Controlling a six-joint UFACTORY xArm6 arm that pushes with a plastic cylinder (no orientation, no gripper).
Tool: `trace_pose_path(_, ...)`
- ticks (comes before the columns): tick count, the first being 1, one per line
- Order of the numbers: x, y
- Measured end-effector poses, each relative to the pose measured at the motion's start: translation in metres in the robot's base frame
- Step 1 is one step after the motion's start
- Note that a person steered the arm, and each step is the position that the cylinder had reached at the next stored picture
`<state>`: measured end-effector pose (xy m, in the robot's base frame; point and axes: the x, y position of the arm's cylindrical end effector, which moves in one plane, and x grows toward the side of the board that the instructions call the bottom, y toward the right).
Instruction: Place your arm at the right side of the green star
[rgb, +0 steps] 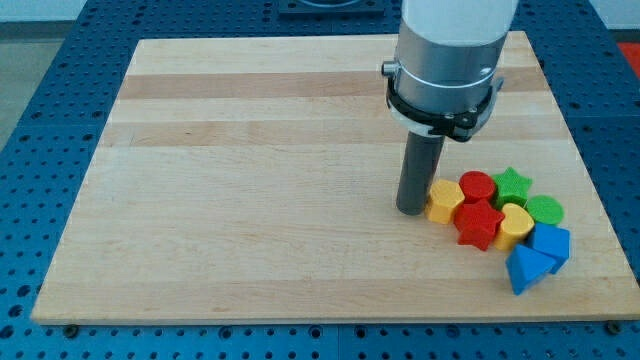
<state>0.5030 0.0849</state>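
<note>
My tip (411, 210) rested on the wooden counter (250, 180), just beside the yellow hexagon (444, 200) on its left; the rod carried no end effector, so there was nothing to spread or pinch. All blocks clustered near the counter's bottom-right corner; the green star (513, 184) sat at the cluster's top, touching the red cylinder (477, 186) and green cylinder (545, 210); below lay the red star (478, 224), yellow heart (515, 225), blue cube (550, 242) and blue triangle (527, 268).
</note>
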Motion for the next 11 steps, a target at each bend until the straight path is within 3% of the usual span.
trace_pose_path(3, -0.009, -0.022)
trace_pose_path(4, -0.039, -0.022)
trace_pose_path(5, -0.067, 0.012)
trace_pose_path(7, -0.075, 0.114)
trace_pose_path(8, -0.065, 0.153)
trace_pose_path(11, 0.039, 0.217)
